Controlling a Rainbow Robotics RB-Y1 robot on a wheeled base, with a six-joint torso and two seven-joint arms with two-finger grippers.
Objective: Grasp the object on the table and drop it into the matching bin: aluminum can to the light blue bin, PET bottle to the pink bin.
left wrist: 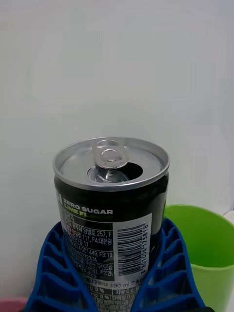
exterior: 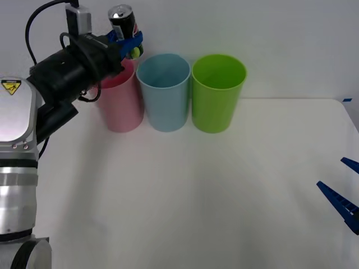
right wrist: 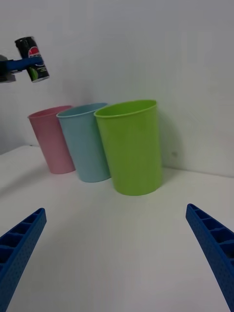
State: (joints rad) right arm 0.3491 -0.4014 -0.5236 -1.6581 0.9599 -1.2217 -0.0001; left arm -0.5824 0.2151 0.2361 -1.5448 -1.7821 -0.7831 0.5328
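white table [exterior: 185, 190], pale wall; left claw [exterior: 128, 43] grasping aluminum can [exterior: 122, 20] above pink bin [exterior: 119, 103]; right claw [exterior: 343, 193] released.

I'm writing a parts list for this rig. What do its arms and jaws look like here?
The left arm has a black cylindrical forearm, black cables looping over it, a silvery-grey box on top, and a silver-white segment bearing a yellow warning triangle. The left gripper and right gripper share blue, ribbed, lattice-patterned fingers tapering toward the tips.
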